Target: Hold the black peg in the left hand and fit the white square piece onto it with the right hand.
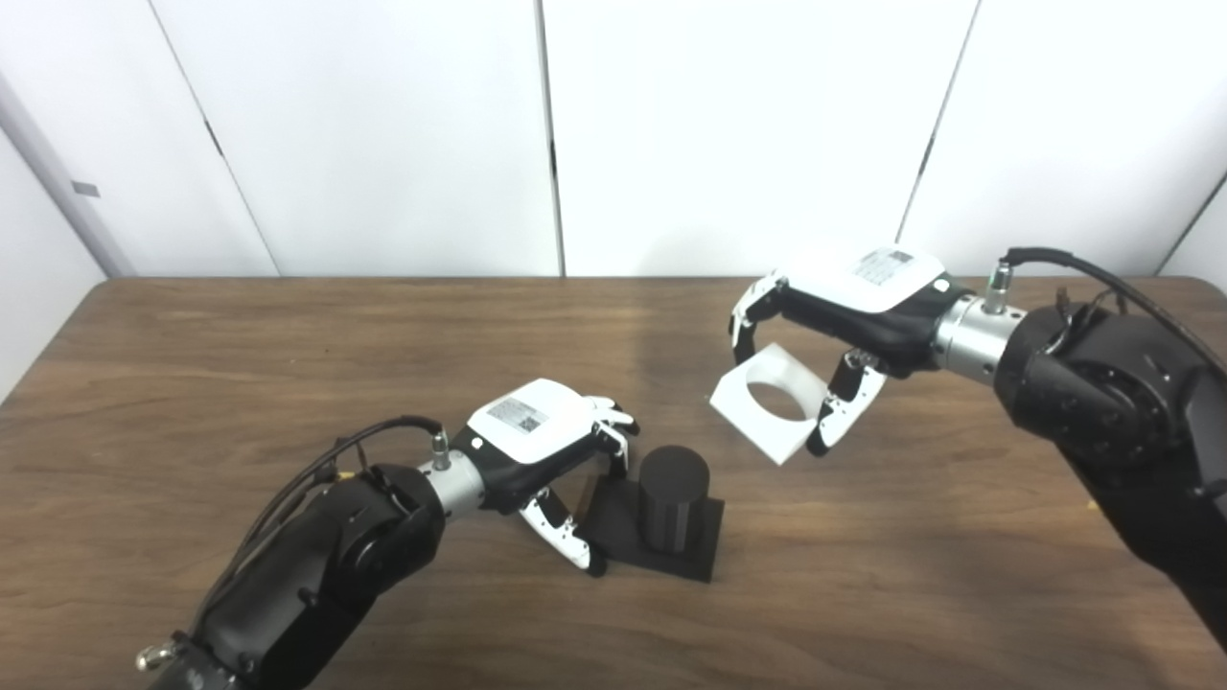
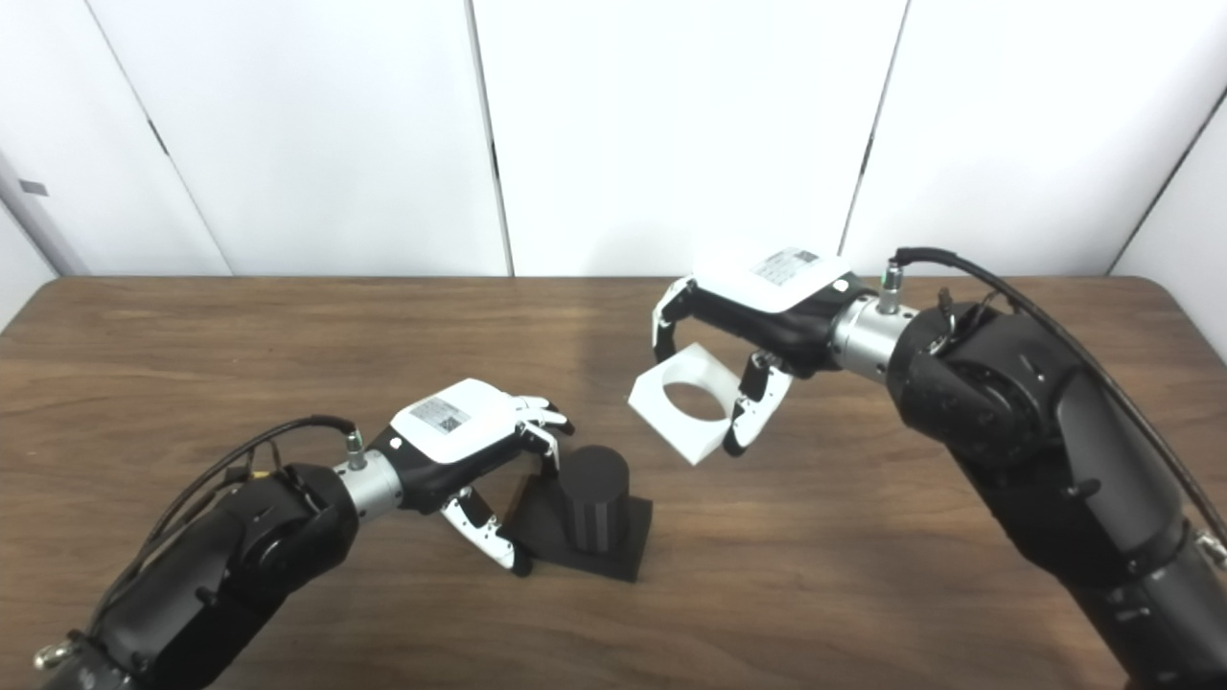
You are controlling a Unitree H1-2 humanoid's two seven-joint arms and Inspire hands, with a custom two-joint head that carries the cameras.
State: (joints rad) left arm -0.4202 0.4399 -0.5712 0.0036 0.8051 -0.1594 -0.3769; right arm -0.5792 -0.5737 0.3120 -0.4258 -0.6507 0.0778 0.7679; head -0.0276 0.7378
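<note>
The black peg (image 1: 674, 496), a short upright cylinder on a flat black square base (image 1: 698, 554), stands on the wooden table just below centre. My left hand (image 1: 542, 436) is at the base's left side, fingers on its far left edge and thumb at its near left corner, closed on it. My right hand (image 1: 853, 302) is shut on the white square piece (image 1: 757, 433), which has a round hole, and holds it tilted above the table. The piece is up and to the right of the peg, apart from it. Both show in the right eye view too: peg (image 2: 594, 496), piece (image 2: 671, 428).
The brown wooden table (image 1: 288, 383) stretches wide to the left and in front. White wall panels (image 1: 719, 125) stand behind its far edge. My right forearm (image 1: 1102, 402) fills the right side.
</note>
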